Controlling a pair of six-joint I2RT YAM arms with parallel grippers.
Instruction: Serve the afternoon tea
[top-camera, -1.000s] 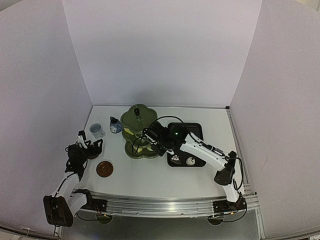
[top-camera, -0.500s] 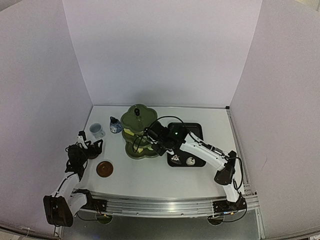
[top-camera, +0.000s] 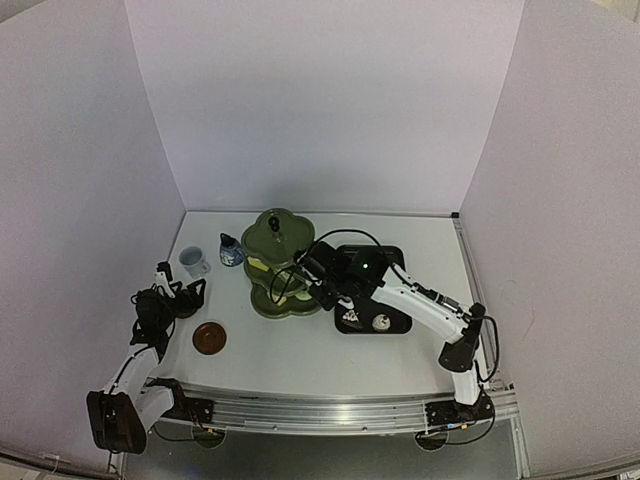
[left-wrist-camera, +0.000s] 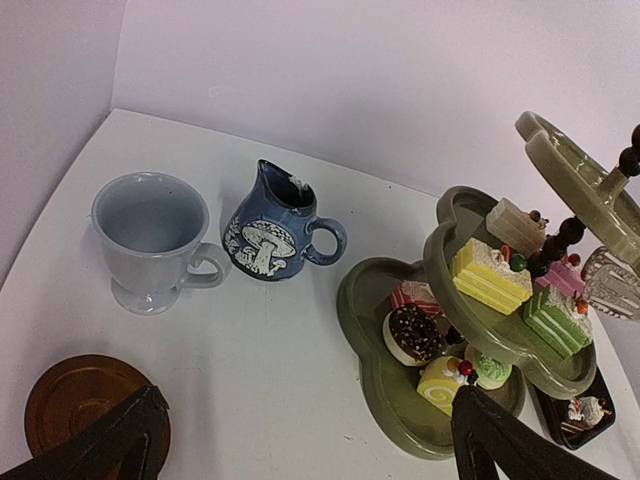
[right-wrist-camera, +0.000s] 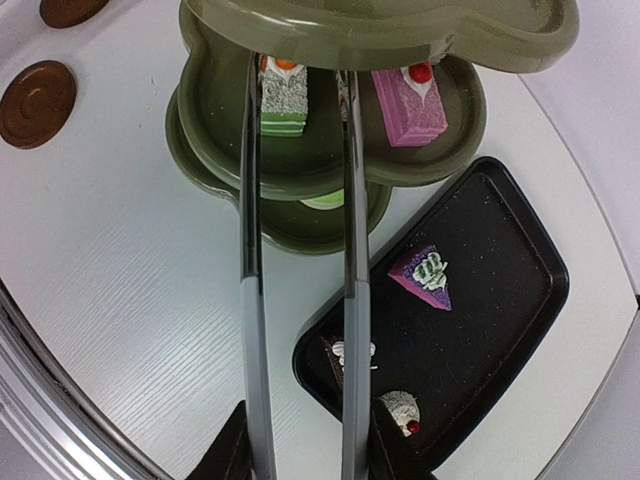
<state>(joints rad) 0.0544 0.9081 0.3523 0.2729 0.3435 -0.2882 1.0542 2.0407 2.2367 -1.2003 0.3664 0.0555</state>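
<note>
Purple cake (right-wrist-camera: 428, 272), two others near it, on black tray (right-wrist-camera: 500, 290) right of stand (right-wrist-camera: 300, 165); right gripper (right-wrist-camera: 305, 445) nearer, clamping tongs (right-wrist-camera: 352, 250), whose parted arms point under top tier, away from tray. Left gripper (left-wrist-camera: 305, 420) spread wide by coaster (left-wrist-camera: 85, 405).

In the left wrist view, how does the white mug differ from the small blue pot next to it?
The white mug is plain; the blue pot bears a white mushroom relief. The mug has a wide round mouth and a foot; the pot narrows to a spout. Both stand upright, handles pointing the same way.
</note>
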